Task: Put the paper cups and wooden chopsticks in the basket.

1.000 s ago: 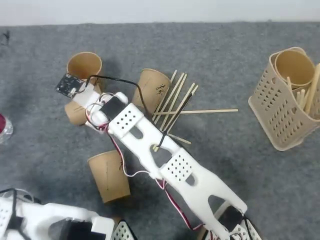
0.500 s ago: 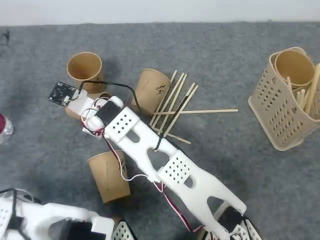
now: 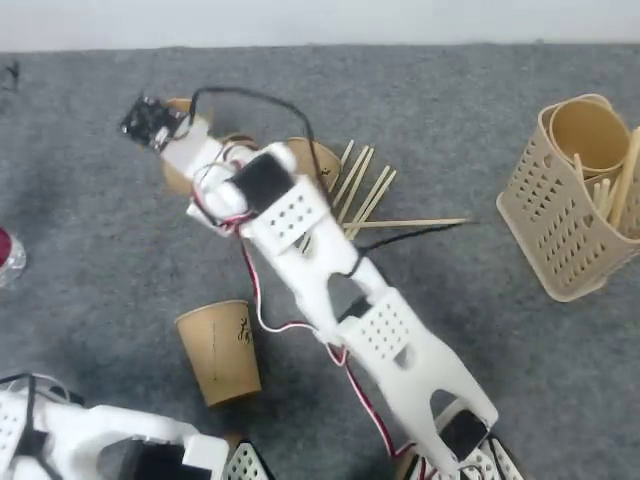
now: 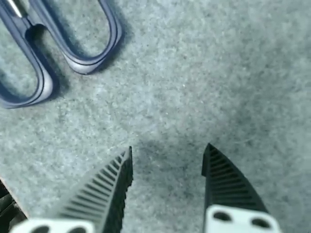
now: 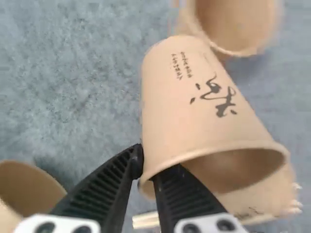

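Right wrist view: the right gripper [image 5: 148, 167] pinches a paper cup [image 5: 204, 111] by its rim.
The cup's wall is clamped between the nearly closed fingers, and a chopstick [image 5: 146, 222] lies beneath. The high view adds the basket [image 3: 545, 215], well apart, which holds another cup [image 3: 588, 130] and sticks [image 3: 625, 185]. In the left wrist view, the left gripper [image 4: 168, 150] hangs spread over grey carpet [image 4: 218, 73].

We see soft, even light over the grey worktop [image 3: 480, 130], bright and free of glare, with only faint shadows beside the right arm [image 3: 380, 330]. A dim patch lies under the left end effector [image 4: 167, 153]; the paper cup [image 5: 194, 107] is shaded inside.
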Robot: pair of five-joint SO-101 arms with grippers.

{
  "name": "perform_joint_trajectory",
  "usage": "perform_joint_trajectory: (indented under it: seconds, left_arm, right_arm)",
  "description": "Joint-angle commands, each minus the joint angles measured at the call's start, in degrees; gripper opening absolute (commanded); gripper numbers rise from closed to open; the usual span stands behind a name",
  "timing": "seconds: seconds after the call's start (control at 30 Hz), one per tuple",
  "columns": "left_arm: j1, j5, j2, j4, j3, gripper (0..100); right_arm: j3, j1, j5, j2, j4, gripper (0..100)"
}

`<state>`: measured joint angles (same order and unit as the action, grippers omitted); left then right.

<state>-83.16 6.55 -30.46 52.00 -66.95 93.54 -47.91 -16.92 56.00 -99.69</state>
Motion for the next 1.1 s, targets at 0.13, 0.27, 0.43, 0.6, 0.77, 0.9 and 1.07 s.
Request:
perform_joint_trajectory:
  seconds: [0.13,0.27,0.43,0.6,0.77,0.9,1.07]
  left_arm:
    - [0.00,0.53,0.09,0.53,0.22,23]
    - [0.00,0.53,0.09,0.53,0.22,23]
    - [0.00,0.53,0.09,0.53,0.22,23]
    - [0.00,0.53,0.09,0.53,0.22,23]
    - [0.09,0.53,0.09,0.53,0.22,23]
    - [0.44,0.62,0.09,0.53,0.22,23]
    - [0.35,0.62,0.09,0.53,0.22,23]
  right_arm:
    - [0.00,1.63,-0.62,-20.18,-3.38,0.8]
    - [-6.24,4.44,-0.62,-33.89,-3.38,0.8]
    - [-18.11,12.44,-0.88,-53.93,-2.77,0.8]
    - [-27.78,30.37,-8.62,-67.12,0.57,0.8]
    - [-34.55,53.41,-19.52,-69.85,5.67,0.8]
    - [-35.43,62.11,-27.87,-68.97,6.99,0.8]
    - [-35.43,65.54,-35.43,-65.80,1.89,0.8]
